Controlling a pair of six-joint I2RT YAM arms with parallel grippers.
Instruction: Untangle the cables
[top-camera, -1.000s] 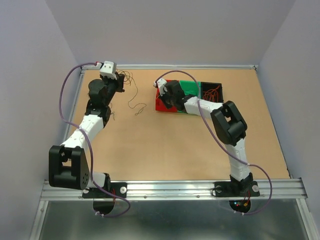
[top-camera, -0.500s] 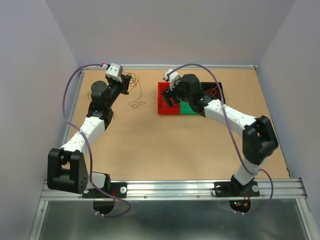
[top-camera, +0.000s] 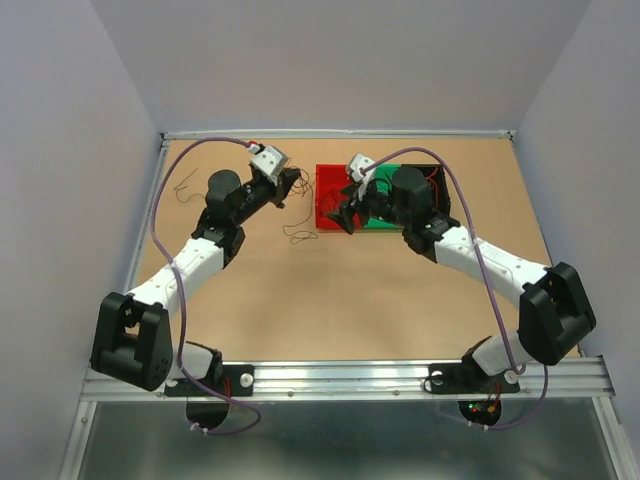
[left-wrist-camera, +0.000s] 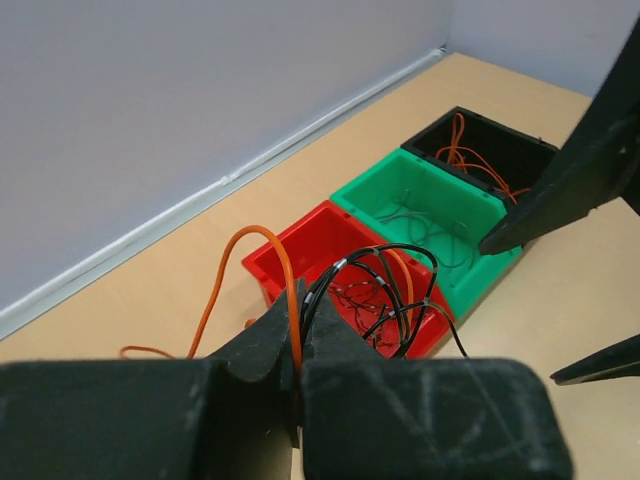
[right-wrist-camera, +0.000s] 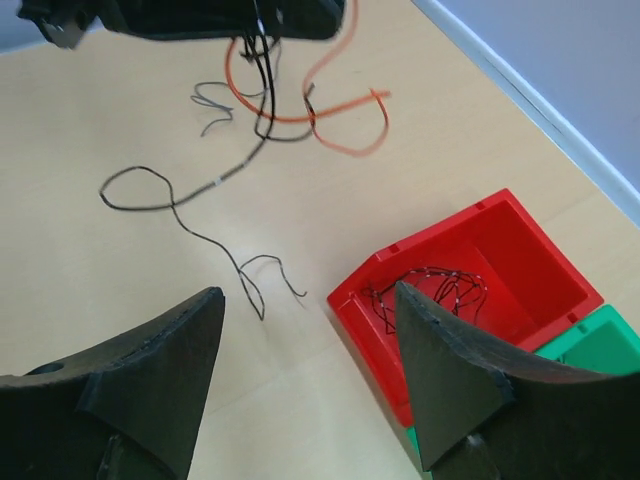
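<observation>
Some cables (left-wrist-camera: 463, 156) already lay in the bins (left-wrist-camera: 450, 180), so the sorting looked partly done. The left gripper (left-wrist-camera: 300, 340) was clamped on an orange-and-black tangle (left-wrist-camera: 385, 290) just beside the red bin (right-wrist-camera: 420, 245). A black strand (right-wrist-camera: 170, 215) trailed onto the table (top-camera: 350, 300), and the right gripper (right-wrist-camera: 307, 290) hovered with jaws apart, empty.

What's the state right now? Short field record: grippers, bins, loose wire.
left gripper: shut on thin orange and black cables, which hang from it
right gripper: open, empty, over red bin's edge
red plastic bin: dark tangled cables inside
green plastic bin: thin wires inside, colour unclear
black plastic bin: orange cables inside
loose thin black cable: curled on table, ungripped
</observation>
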